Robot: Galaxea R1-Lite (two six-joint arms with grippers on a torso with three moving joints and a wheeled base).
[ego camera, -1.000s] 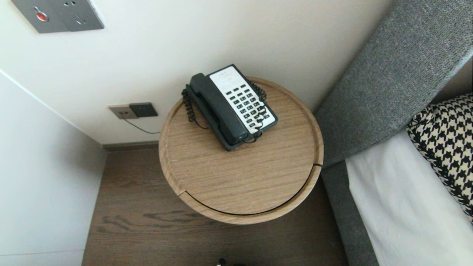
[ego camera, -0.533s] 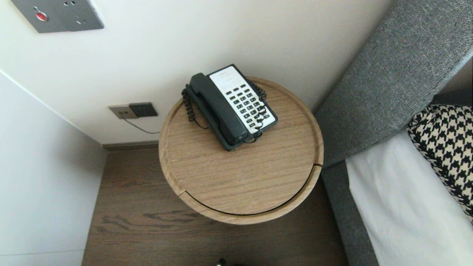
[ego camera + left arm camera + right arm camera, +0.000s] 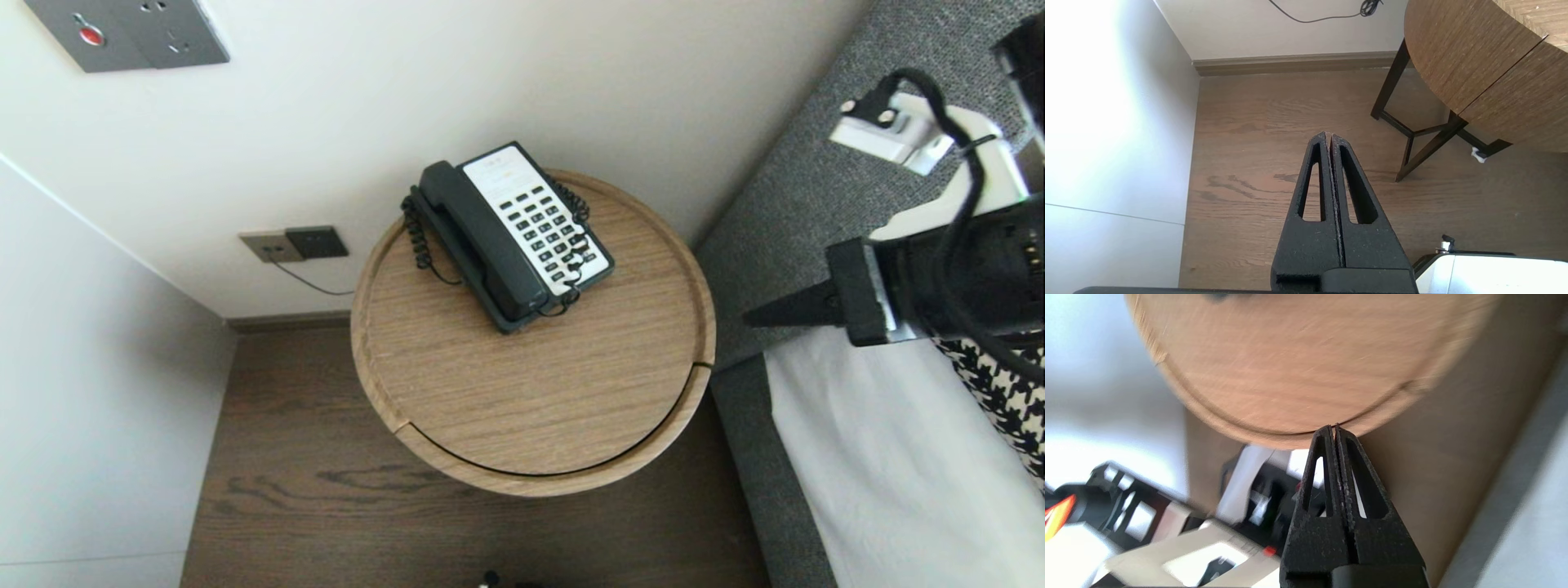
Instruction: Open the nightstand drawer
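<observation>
Our right gripper (image 3: 749,320) hangs out to the right of the round side table (image 3: 539,400), over the spot where the grey headboard (image 3: 849,188) meets the white sheet (image 3: 882,465). Its tip points at the table's rim but sits a bit apart from it. The fingers are pressed tight together with nothing between them. From its own wrist view the tip (image 3: 1332,427) lines up with the table's near edge (image 3: 1290,375).

The telephone (image 3: 514,233) sits at the far side of the tabletop, close to the wall. Its handset is on the cradle and the curly cord loops round the back.

Our left gripper (image 3: 1328,134) is high up over the wood floor (image 3: 1274,122), well off from the table's dark legs (image 3: 1412,143). It's closed all the way too and holding nothing. There's a houndstooth pillow (image 3: 1008,392) on the bed behind the right arm.
</observation>
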